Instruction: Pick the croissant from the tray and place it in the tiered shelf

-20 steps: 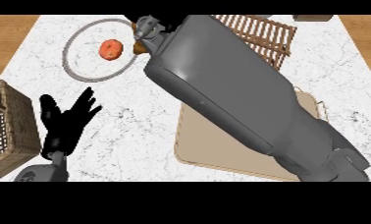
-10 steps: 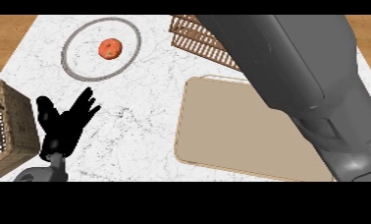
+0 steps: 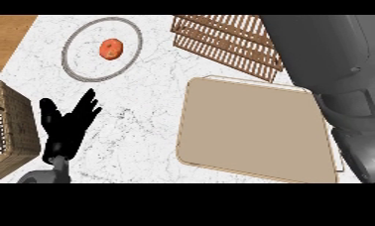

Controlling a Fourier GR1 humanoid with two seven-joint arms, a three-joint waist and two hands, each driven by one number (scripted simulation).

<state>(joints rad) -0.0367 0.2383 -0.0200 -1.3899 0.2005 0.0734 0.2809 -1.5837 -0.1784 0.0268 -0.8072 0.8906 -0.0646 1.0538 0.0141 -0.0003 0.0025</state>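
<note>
Croissant: not visible to you; tray (image 3: 256, 131) bare.
Shelf (image 3: 230, 41): slatted, behind tray, holds nothing visible.
L hand (image 3: 66, 126): fingers spread, resting lower left.
R hand: out of view; forearm (image 3: 330, 71) only, state can't tell.

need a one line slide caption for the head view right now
Bare beige rectangular tray beside brown slatted wooden shelf; open black left hand rests lower left, grey right forearm at right.

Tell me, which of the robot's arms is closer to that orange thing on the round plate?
Left. The left hand rests open below the orange item on the plate. The right forearm runs along the far right edge; its hand is out of view.
</note>
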